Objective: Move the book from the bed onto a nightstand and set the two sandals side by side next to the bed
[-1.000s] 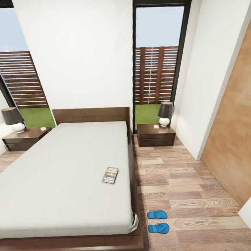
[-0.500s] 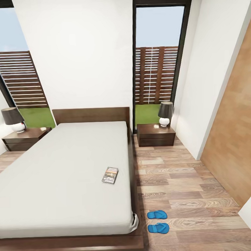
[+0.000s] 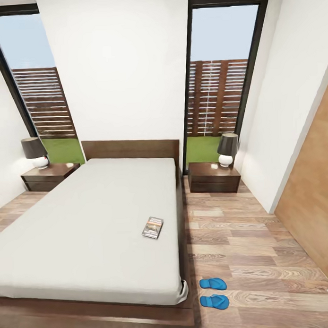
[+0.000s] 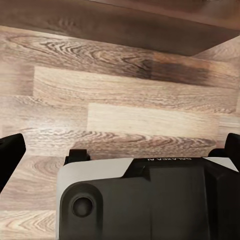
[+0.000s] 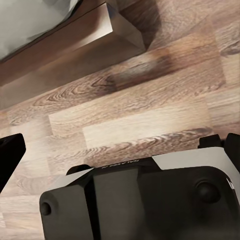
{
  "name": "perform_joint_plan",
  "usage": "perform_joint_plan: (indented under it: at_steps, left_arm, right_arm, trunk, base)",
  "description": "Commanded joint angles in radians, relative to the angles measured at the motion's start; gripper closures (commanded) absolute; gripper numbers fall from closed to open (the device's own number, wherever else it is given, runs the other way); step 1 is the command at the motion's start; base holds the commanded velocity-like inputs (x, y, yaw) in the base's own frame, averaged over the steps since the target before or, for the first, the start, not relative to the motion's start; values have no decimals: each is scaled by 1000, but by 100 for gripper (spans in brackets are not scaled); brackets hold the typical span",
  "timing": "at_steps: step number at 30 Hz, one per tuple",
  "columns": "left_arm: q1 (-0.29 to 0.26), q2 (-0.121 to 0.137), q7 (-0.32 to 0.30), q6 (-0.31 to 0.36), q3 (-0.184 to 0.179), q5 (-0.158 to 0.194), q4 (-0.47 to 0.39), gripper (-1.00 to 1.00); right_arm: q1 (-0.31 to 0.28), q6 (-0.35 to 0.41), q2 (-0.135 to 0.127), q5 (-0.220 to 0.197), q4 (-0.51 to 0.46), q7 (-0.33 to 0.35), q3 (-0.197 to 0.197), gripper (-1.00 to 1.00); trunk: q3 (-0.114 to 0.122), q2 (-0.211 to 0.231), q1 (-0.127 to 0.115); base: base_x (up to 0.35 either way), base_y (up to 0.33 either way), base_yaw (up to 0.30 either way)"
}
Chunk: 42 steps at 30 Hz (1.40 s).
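The book [image 3: 153, 227] lies flat on the pale mattress of the bed [image 3: 90, 218], near its right edge. Two blue sandals [image 3: 213, 283] [image 3: 214, 301] rest side by side on the wood floor beside the bed's right foot corner. One nightstand [image 3: 50, 176] stands left of the headboard, the other nightstand [image 3: 214, 177] right of it. In the left wrist view my left gripper [image 4: 120, 150] is open over bare floor planks. In the right wrist view my right gripper [image 5: 120, 150] is open too, above the floor close to the bed frame's corner [image 5: 75, 35].
Each nightstand carries a lamp with a dark shade [image 3: 33, 152] [image 3: 227, 149]. Tall dark-framed windows flank the white wall behind the headboard. A wood-panelled wall [image 3: 311, 196] closes the right side. Open floor [image 3: 247, 232] runs between the bed and that wall.
The whole head view has shifted: bed, book, sandals and nightstands now sit further right, so the camera moved. The things themselves lie as before.
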Motion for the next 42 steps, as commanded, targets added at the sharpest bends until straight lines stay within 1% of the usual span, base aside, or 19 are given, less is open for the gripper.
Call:
perform_joint_plan:
  at_steps: [1,5,8,27,42]
  left_arm:
    - [-1,0,-6,-1,7,3,2,-100]
    - [-1,0,-6,-1,8,3,1,-100]
    - [-1,0,-6,-1,7,3,1,-100]
    - [-1,0,-6,-2,7,3,1,-100]
    - [-1,2,-6,-2,7,3,1,-100]
  right_arm:
    - [-2,-8,0,-6,5,6,8,-100]
    - [-2,-8,0,-6,5,6,8,-100]
    - [-2,-8,0,-6,5,6,8,-100]
    - [-2,-8,0,-6,5,6,8,-100]
    - [-2,-9,0,-6,5,6,8,-100]
  trunk:
    - [-2,-2,1]
    - [-2,-2,1]
    - [-2,-2,1]
    - [-2,-2,1]
    - [-2,-2,1]
  base:
    - [0,0,24]
    - [11,0,12]
    - [185,0,3]
    - [316,0,0]
    - [134,0,0]
